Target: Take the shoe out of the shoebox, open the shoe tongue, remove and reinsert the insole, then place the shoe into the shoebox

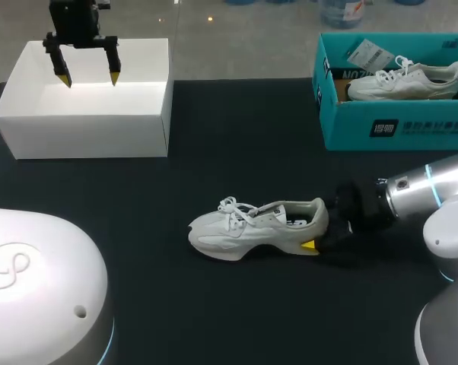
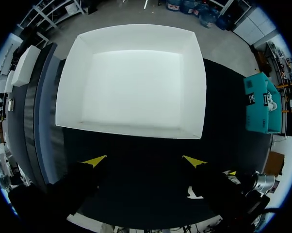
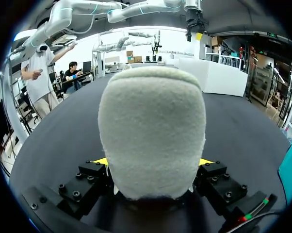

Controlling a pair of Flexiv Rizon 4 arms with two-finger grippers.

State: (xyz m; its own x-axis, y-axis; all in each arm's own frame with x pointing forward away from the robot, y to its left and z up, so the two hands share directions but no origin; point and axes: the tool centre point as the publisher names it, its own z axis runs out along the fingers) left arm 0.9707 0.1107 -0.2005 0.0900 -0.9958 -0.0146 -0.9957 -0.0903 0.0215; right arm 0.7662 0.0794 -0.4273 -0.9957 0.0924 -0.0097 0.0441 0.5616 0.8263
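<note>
Broad table (image 1: 214,304) with matte black top

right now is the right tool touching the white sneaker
Touching. Right wrist view: the right tool has a yellow tip pressed on each side of the white sneaker, at its heel.

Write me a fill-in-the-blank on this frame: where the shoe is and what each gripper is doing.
1. The right gripper is shut on the ____ of the white shoe.
2. The left gripper hangs open above the white box, which holds ____.
3. The teal box at the table's far right holds a second ____.

Missing words: heel; nothing; shoe
</note>
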